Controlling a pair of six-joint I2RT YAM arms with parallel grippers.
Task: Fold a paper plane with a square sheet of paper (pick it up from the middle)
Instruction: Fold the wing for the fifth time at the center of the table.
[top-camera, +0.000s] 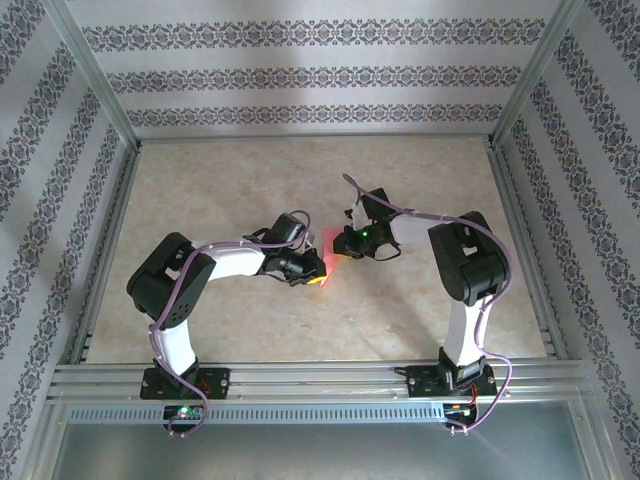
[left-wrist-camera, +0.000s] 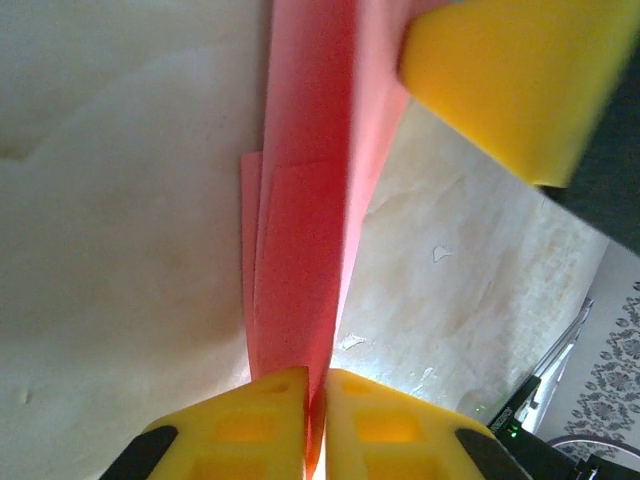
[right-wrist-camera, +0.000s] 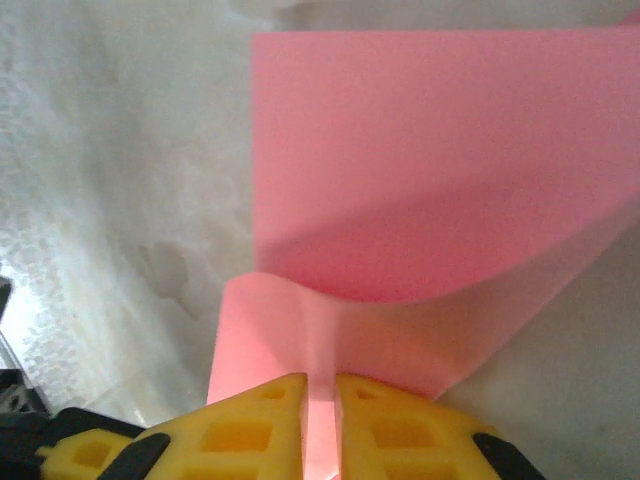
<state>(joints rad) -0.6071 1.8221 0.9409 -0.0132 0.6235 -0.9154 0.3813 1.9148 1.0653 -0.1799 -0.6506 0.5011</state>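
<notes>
**Paper pinched from both sides at mid-table**

Both arms reach inward and meet over the middle of the table. The square sheet of paper is suspended between them, already folded into a narrower, layered strip rather than lying as a flat square.

The left gripper is closed tight on one end of the strip. In its wrist view the paper rises edge-on from the pads at 6 o'clock straight up to 12 o'clock, so its long axis lies in line with the fingers. One yellow finger of the other arm shows at 1 o'clock, touching the far part of the strip.

The right gripper has its jaws drawn in around a fold of the same sheet, with a thin slit between the pads and pink paper filling it. From there the sheet curls up and opens wide towards 12 o'clock.

Seen from above, the paper lies at 1 o'clock from the left fingertips and at 7 o'clock from the right ones. Neither arm is clearly nearer, since both are on it. The next crease probably depends on one arm holding the strip's axis steady while the other works across it. Uneven pull could twist or tear the thin sheet.
</notes>
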